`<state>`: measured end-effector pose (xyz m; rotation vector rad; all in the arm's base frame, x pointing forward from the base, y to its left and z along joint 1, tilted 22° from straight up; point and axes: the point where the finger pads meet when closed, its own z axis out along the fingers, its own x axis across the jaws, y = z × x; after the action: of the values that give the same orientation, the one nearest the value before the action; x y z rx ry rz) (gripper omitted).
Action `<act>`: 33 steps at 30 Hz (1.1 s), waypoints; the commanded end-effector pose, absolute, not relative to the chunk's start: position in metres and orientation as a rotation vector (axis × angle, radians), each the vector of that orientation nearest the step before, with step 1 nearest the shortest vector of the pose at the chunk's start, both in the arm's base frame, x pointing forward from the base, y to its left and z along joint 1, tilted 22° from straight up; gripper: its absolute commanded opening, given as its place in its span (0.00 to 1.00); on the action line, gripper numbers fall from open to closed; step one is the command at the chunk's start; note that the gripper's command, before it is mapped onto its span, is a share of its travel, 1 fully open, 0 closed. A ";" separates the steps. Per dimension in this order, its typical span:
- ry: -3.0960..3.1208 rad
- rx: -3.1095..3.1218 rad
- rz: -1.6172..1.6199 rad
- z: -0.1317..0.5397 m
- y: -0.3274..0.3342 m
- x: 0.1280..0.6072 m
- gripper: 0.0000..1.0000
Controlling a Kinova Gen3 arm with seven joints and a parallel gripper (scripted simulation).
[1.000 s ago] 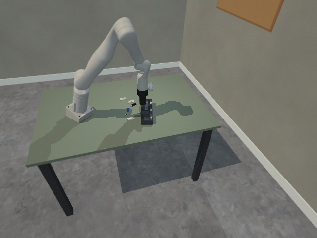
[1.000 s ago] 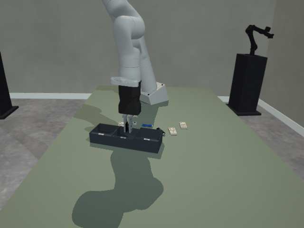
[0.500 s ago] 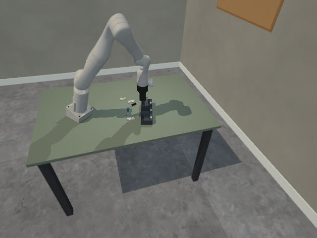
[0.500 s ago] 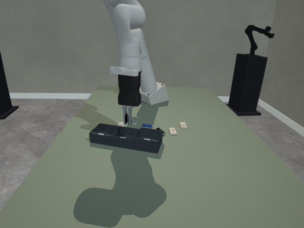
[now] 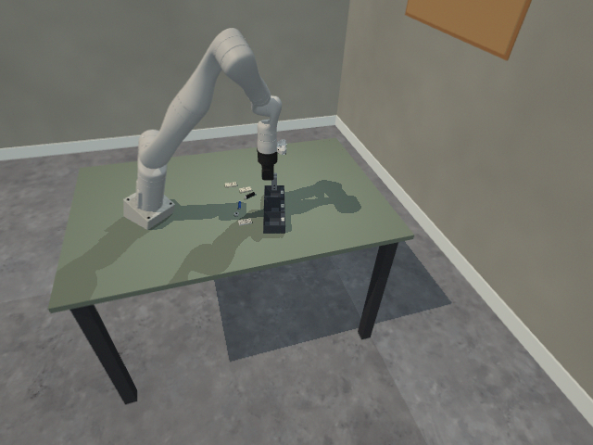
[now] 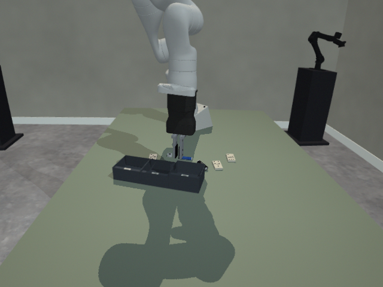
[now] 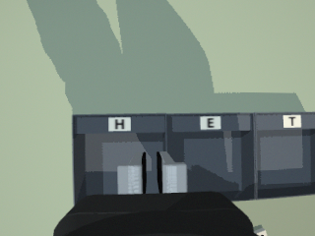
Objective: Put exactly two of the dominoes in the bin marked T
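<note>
A dark bin (image 6: 158,173) with three compartments stands on the green table; it also shows in the top view (image 5: 274,210). The wrist view shows its labels H (image 7: 118,124), E (image 7: 211,124) and T (image 7: 291,121). The T compartment (image 7: 283,153) looks empty. Three cream dominoes lie on the table: one behind the bin (image 6: 152,156) and two to its right (image 6: 217,164) (image 6: 230,158). My gripper (image 6: 178,152) hangs a little above the H end of the bin (image 7: 150,173). Its fingers stand almost together, and I see nothing between them.
A small blue thing (image 6: 186,158), a small grey piece (image 6: 169,154) and a small black thing (image 6: 206,167) lie behind the bin near the dominoes. The arm's base (image 5: 147,210) stands at the table's left side in the top view.
</note>
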<state>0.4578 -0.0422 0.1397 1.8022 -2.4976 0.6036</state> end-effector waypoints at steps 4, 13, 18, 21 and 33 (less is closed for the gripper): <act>-2.483 1.823 0.595 0.131 -0.012 0.468 0.31; -2.483 1.823 0.595 0.126 -0.014 0.469 0.31; -2.483 1.823 0.595 0.118 -0.016 0.471 0.31; -2.483 1.823 0.595 0.111 -0.019 0.472 0.31; -2.483 1.823 0.595 0.086 -0.027 0.478 0.31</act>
<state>0.4789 -0.0270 0.0917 1.8221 -2.4884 0.6026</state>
